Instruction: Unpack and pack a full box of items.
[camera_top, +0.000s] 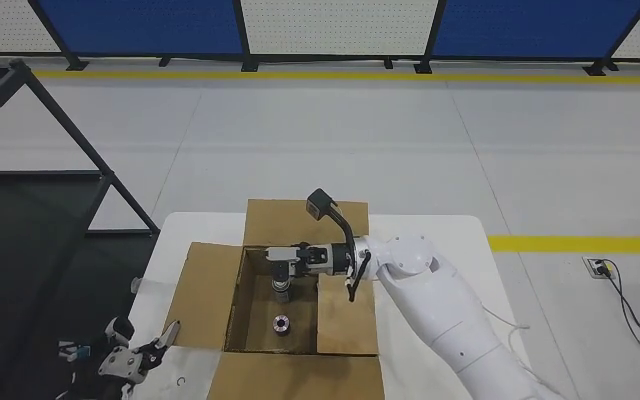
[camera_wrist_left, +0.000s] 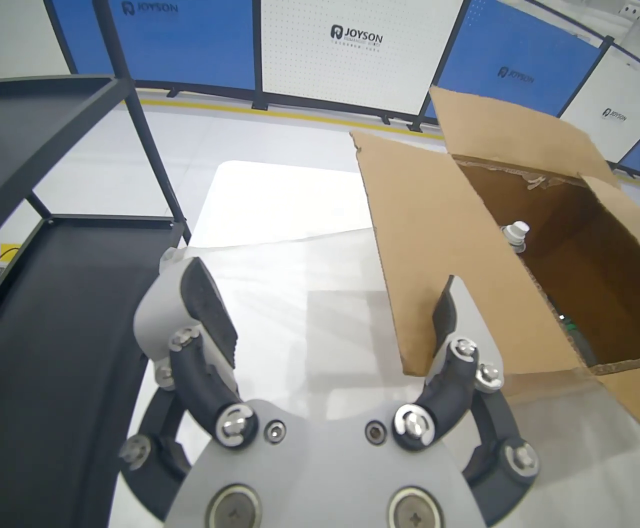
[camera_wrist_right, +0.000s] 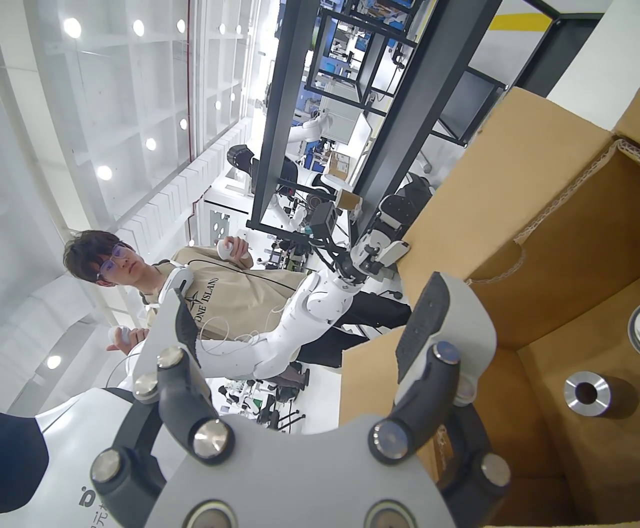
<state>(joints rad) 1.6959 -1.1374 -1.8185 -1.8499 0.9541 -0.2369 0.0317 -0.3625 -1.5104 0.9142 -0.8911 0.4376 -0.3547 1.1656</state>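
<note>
Right end effector (camera_wrist_right: 305, 320) spread wide and empty, poised at the mouth of the cardboard box (camera_top: 205, 290), just above what lies inside. Left end effector (camera_wrist_left: 325, 285) likewise open, nothing between its pads, over the tabletop (camera_wrist_left: 280, 240) just beside the box's outer flap.

Judged to be in the unpacking half, at the reach for an item. Inside the box: a bored metal cylinder (camera_wrist_right: 585, 392) on the floor, a second metal part (camera_wrist_right: 635, 325) near it, and a white-capped piece (camera_wrist_left: 515, 232) close to one wall; the rest hidden by the walls.

Next, probably: straight down between the walls, jaws astride the cylinder's round side, close firmly, then lift clear of the flaps.
</note>
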